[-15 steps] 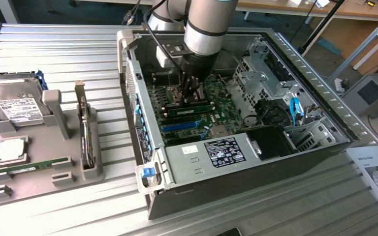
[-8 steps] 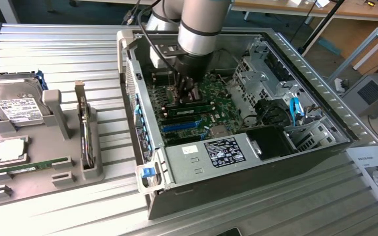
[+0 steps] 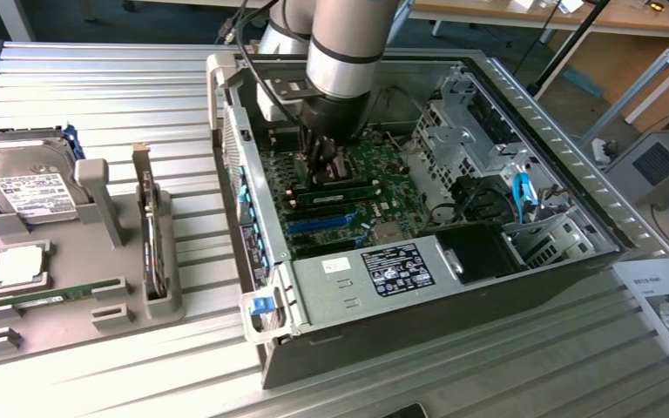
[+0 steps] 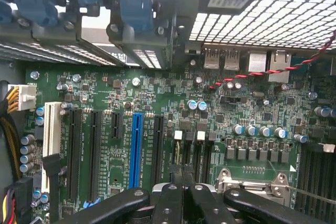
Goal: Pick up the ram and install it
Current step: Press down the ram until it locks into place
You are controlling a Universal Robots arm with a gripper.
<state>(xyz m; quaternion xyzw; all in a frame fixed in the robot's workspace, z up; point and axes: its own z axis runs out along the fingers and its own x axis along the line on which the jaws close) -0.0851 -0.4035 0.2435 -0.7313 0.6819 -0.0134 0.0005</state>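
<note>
Gripper (image 3: 325, 167) sat low inside the case (image 3: 567, 165), fingers pressed together over the board (image 4: 157, 103), nothing visibly pinched between them. We saw one ram (image 3: 52, 294) flat in the tray (image 3: 32, 340) outside the case, well apart from the arm. We judged the tray's slots keep parts at known positions for picking.

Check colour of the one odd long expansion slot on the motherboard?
Blue; the long plastic expansion slot stands among black ones on the green motherboard. Wrist view shows it best.
</note>
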